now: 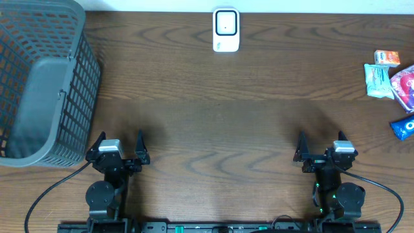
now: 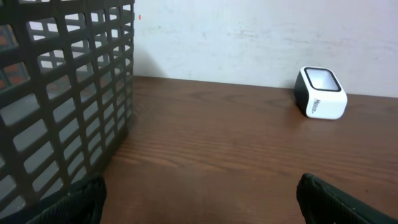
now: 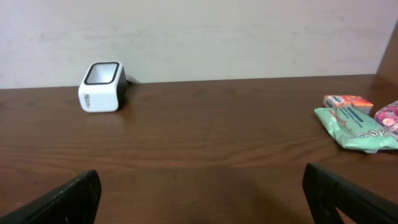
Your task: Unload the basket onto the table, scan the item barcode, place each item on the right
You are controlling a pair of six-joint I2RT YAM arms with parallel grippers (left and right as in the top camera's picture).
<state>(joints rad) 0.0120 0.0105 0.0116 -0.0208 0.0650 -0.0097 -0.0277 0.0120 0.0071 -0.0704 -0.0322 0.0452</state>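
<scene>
Grey basket (image 1: 87, 84) fills left edge, packets (image 1: 378, 81) right, scanner (image 1: 226, 29) far.

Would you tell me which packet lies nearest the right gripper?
The blue packet, frontmost; the green packet, pink packet and orange box lie farther back.

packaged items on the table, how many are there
4, all at the table's right edge: orange box farthest back, green pack beside a pink pack, blue pack nearest the front. More may lie outside the frame.
</scene>
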